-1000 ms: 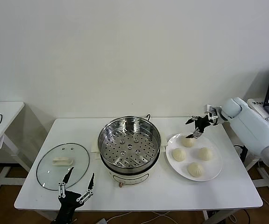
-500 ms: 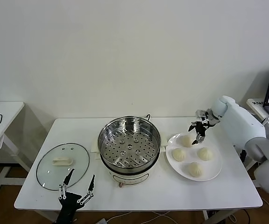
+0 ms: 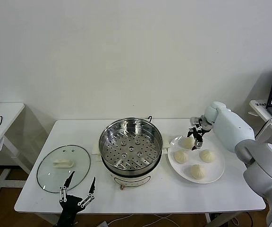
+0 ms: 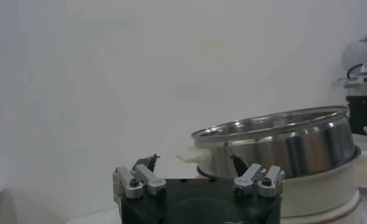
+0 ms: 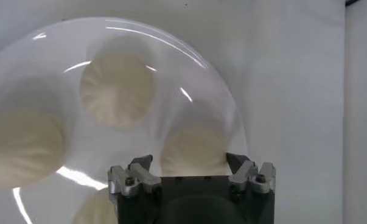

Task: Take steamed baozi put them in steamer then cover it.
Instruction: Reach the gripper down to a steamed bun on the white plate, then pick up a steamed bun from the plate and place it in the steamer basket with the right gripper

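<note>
hovering over the far bun (image 3: 188, 142) on the plate (image 3: 216, 172), the right gripper (image 3: 196, 137) is seen with jaws spread either side of it, nothing gripped. four buns are left on the plate, right of the steamer (image 3: 131, 144). the lid (image 3: 63, 168) is laid left of it; the left gripper (image 3: 78, 189) is parked nearby, jaws apart.

Four cream-white baozi (image 3: 189, 142) sit on a glossy white plate (image 3: 216, 175), the steamer (image 3: 131, 144) is shiny silver steel dotted with dark perforation holes over a white base, the cover (image 3: 63, 167) is clear glass with a white handle, and the table (image 3: 174, 196) is plain white
</note>
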You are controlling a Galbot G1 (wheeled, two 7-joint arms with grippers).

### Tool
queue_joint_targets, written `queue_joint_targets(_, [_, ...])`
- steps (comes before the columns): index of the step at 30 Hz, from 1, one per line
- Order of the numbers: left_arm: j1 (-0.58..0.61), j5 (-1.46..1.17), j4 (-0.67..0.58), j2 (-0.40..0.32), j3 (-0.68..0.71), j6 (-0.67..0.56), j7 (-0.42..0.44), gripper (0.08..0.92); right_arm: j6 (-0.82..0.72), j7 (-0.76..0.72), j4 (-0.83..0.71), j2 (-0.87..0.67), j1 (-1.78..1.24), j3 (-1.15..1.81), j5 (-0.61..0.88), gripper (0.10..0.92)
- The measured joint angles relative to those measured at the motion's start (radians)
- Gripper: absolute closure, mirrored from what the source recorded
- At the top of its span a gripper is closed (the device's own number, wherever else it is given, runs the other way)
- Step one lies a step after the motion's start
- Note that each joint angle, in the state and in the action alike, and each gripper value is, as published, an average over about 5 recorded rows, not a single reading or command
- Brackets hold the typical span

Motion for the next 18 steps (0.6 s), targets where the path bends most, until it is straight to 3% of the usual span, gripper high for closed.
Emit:
queue_joint_targets(8, [-0.001, 0.000, -0.005, 0.000, 0.000, 0.000, -0.004, 0.177, 0.008, 0.022, -0.005, 0.002, 0.000, -0.005, -0.007, 0.337])
queue_joint_targets(18, [0.005, 0.000, -0.020, 0.006, -0.005, 0.003, -0.007, 0.177, 0.048, 0.012, 0.110, -0.054, 0.035, -0.048, 0.041, 0.368])
